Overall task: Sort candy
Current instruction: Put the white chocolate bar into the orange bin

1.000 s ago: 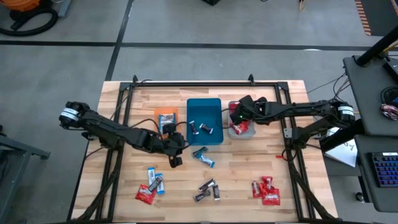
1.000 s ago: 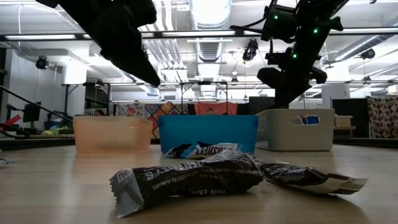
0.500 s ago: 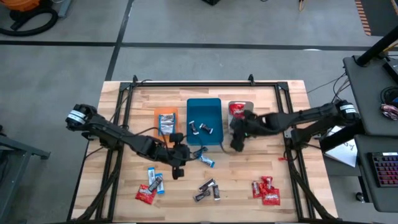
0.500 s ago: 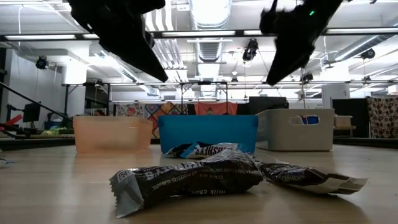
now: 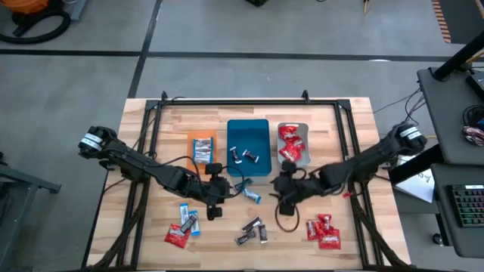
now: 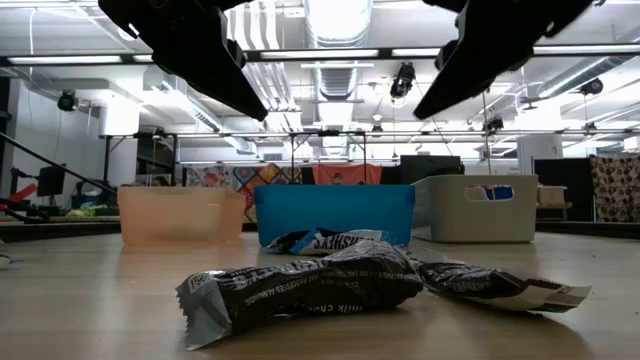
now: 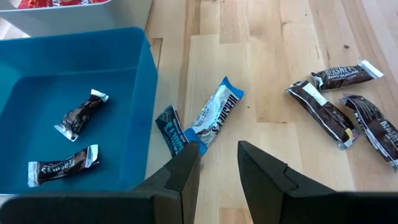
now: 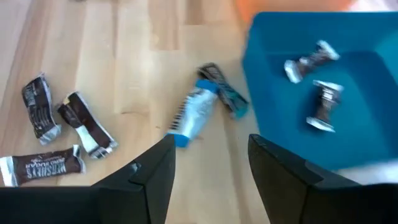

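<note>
Nearest the table's front edge lie three loose groups of candy: red and blue-and-white pieces (image 5: 181,227) at the left, three dark brown bars (image 5: 252,230) in the middle, and a heap of red pieces (image 5: 323,230) at the right. In the low view the brown bars fill the foreground and leave the trays in view behind them.

Just beyond them both arms hang above the bare wood. The left gripper (image 5: 214,205) has its fingers a little apart and holds nothing; the right gripper (image 5: 283,202) has its fingers wider apart, also with nothing between them. Between the two grippers, close against the teal tray's front corner, lie a blue-and-white candy and a dark, teal-marked one.

Farther back stand three trays side by side. The orange tray (image 5: 201,137) holds one silvery wrapped piece (image 5: 203,152), the teal tray (image 5: 248,128) two dark brown candies (image 5: 248,156), and the grey tray (image 5: 293,126) several red ones (image 5: 291,145). A black metal frame (image 5: 234,100) runs along the table's far edge
</note>
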Tool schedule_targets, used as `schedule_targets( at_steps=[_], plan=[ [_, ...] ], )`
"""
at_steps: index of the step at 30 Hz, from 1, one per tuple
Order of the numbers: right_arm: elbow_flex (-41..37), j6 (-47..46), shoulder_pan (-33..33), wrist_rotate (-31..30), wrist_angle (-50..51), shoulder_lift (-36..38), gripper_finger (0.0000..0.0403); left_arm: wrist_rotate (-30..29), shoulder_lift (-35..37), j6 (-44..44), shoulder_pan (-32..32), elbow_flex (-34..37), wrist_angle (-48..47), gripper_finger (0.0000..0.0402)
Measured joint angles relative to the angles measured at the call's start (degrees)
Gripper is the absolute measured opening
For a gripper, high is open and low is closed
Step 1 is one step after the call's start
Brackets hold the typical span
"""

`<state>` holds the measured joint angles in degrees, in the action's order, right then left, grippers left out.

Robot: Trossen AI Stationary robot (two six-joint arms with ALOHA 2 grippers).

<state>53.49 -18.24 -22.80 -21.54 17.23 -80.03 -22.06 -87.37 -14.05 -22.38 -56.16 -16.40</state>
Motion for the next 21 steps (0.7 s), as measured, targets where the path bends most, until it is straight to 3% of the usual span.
schedule_targets(
  at_steps=[12, 21],
  plan=[
    [0.3, -2.2, -2.2, -7.3, -13.8, -16.9, 0.0194, -0.1, 0.0, -1.1, -0.5, 0.0, -0.3, 0.0093],
    [0.4, -7.4, -2.2, -10.0, -19.8, -22.3, 0.0194, -0.1, 0.0, -1.3, -0.5, 0.0, -0.5, 0.0093]
  ],
)
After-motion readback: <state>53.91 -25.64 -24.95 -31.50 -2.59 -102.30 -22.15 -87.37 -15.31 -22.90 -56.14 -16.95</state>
